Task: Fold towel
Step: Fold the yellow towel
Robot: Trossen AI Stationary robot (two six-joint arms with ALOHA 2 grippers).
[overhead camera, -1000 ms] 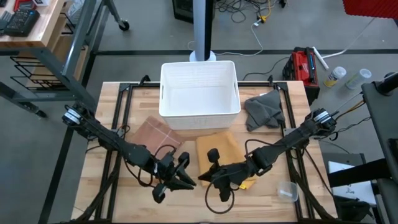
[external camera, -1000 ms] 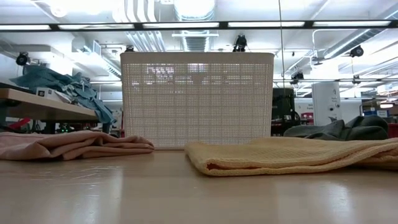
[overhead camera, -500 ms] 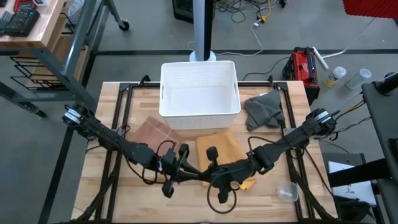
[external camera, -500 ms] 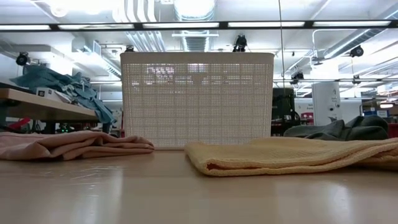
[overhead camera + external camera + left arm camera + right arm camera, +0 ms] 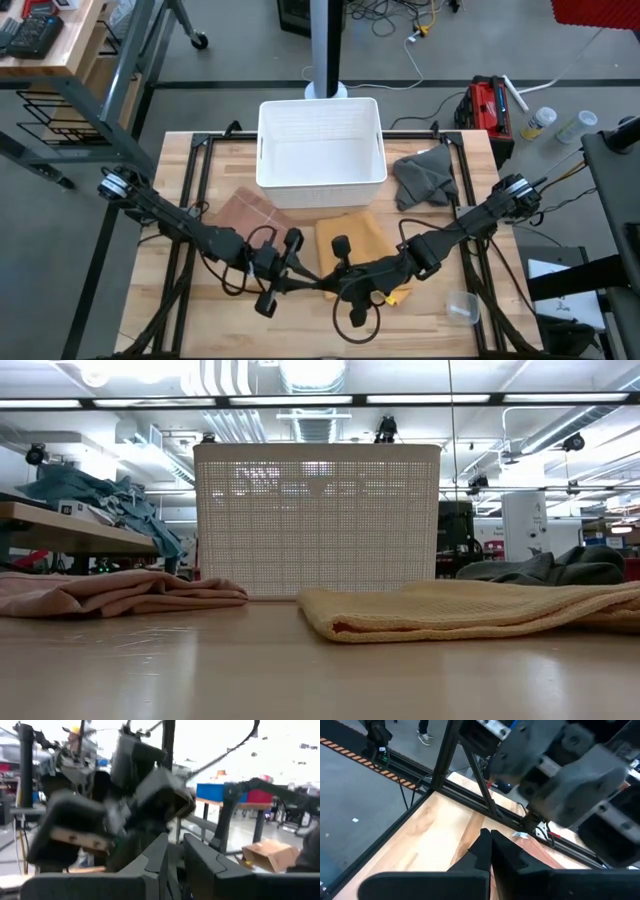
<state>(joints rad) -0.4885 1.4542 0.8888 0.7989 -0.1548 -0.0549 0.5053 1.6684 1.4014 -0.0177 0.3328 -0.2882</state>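
The yellow towel (image 5: 352,240) lies folded flat on the desk (image 5: 215,322), just in front of the white basket (image 5: 321,142); the low view shows its layered edge (image 5: 470,610). Its near edge is hidden under the right arm. A pink towel (image 5: 250,215) and a grey one (image 5: 424,177) lie to either side. The left hand (image 5: 305,285) and right hand (image 5: 325,287) meet tip to tip above the desk, the left slightly open and the right clenched, grasping nothing.
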